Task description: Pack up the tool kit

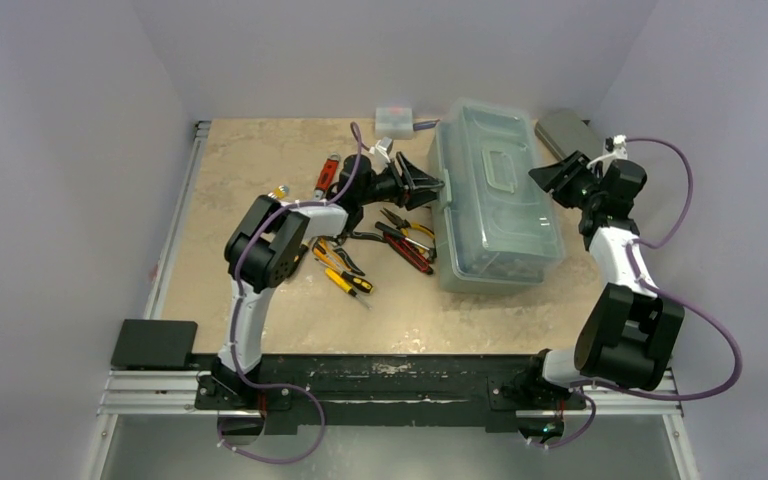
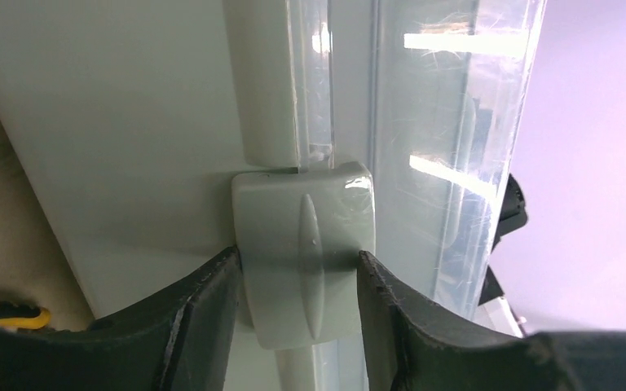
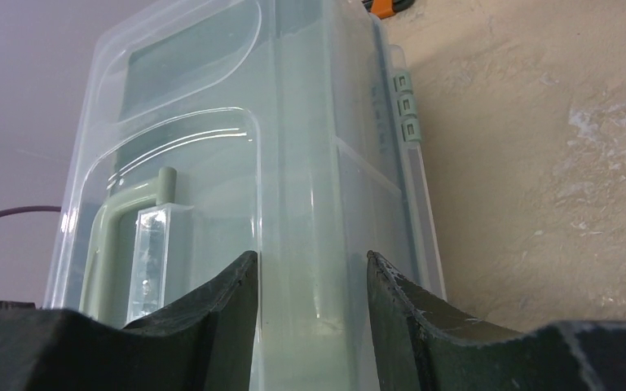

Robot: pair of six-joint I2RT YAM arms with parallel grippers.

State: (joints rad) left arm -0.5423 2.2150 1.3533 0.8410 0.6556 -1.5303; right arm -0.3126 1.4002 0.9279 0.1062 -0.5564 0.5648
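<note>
The sage-green toolbox [image 1: 495, 200] stands right of the table's middle with its translucent lid down. My left gripper [image 1: 430, 186] is closed on the latch at its left side; in the left wrist view the fingers flank the green latch [image 2: 306, 244], gripper [image 2: 297, 261]. My right gripper [image 1: 550, 176] is closed on the box's right edge; its wrist view shows the jaws [image 3: 310, 261] against the lid, the handle [image 3: 122, 236] to the left. Pliers [image 1: 407, 235] and screwdrivers [image 1: 345, 278] lie on the table left of the box. A red-handled screwdriver [image 1: 327, 176] lies farther back.
A small white box [image 1: 395, 118] sits at the back, a flat grey pad [image 1: 565, 130] at the back right. A black plate [image 1: 153, 343] lies at the near left corner. Walls close in the table on three sides. A small yellow tool [image 1: 278, 191] lies at the left.
</note>
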